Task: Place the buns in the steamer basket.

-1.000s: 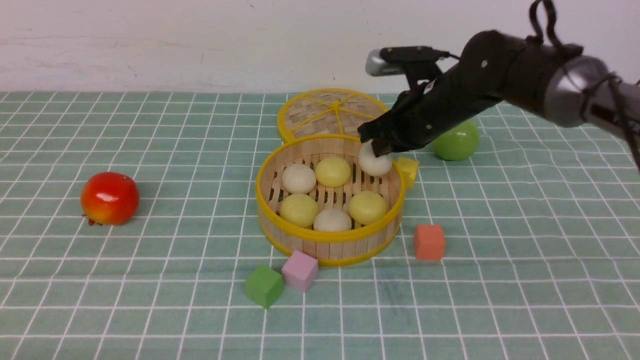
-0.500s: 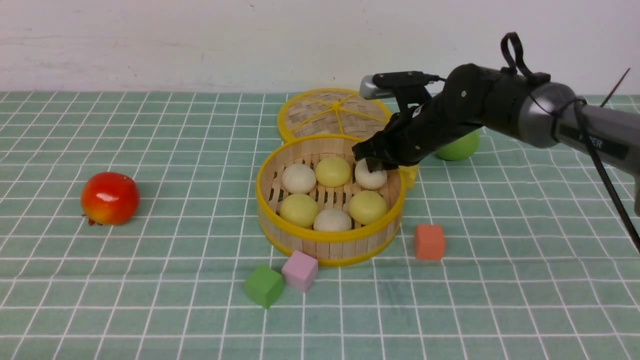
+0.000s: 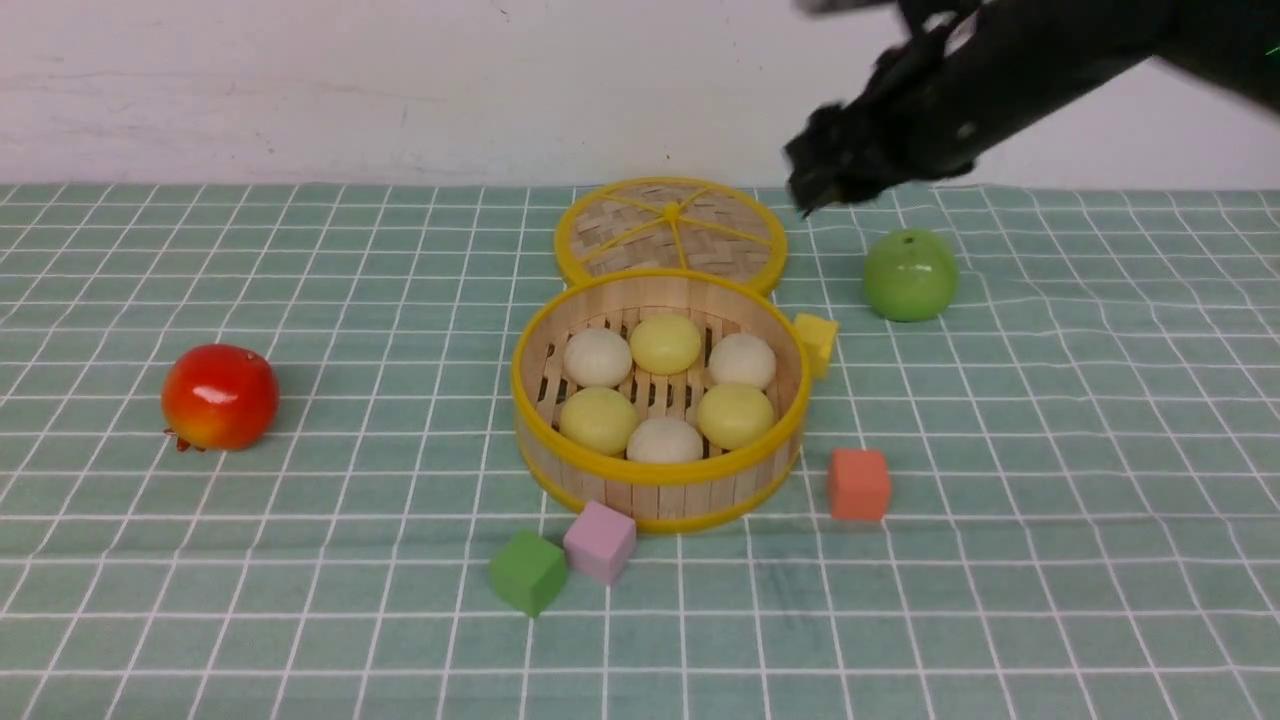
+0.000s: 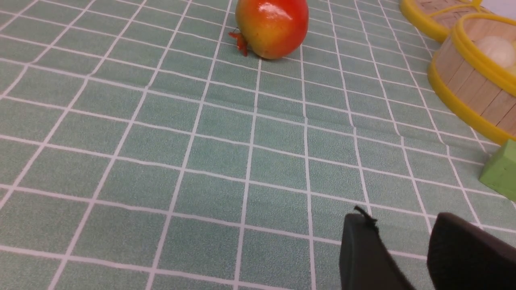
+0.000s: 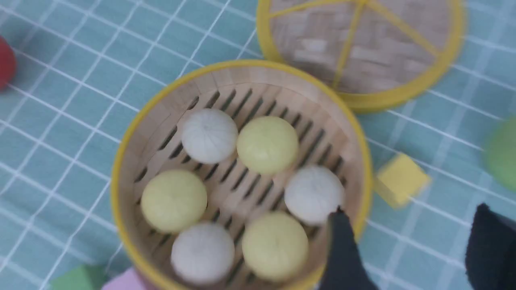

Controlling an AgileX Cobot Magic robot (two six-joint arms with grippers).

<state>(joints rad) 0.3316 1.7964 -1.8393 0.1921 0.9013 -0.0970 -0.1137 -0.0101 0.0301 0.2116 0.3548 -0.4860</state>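
Note:
The steamer basket [image 3: 660, 495] stands mid-table, and several buns lie inside it: pale yellow ones [image 3: 665, 343] and beige-white ones [image 3: 741, 360]. My right gripper [image 3: 815, 190] is blurred, raised well above the table behind and to the right of the basket. In the right wrist view this gripper [image 5: 409, 211] is open and holds nothing, with the basket rim [image 5: 121, 169] below it. My left gripper [image 4: 399, 219] hangs low over bare cloth left of the basket wall [image 4: 467, 84]. Its jaws are apart and empty. It is out of the front view.
The flat woven lid [image 3: 670, 228] lies behind the basket. A green apple [image 3: 910, 275] sits at the back right, a red pomegranate [image 3: 220, 395] on the left. Around the basket are a yellow cube [image 3: 817, 340], an orange cube [image 3: 859, 484], a pink cube [image 3: 599, 541] and a green cube [image 3: 527, 571].
My right gripper lowered a beige-white bun into the basket's back right, opened, and rose up and to the right. The bun stays in the basket.

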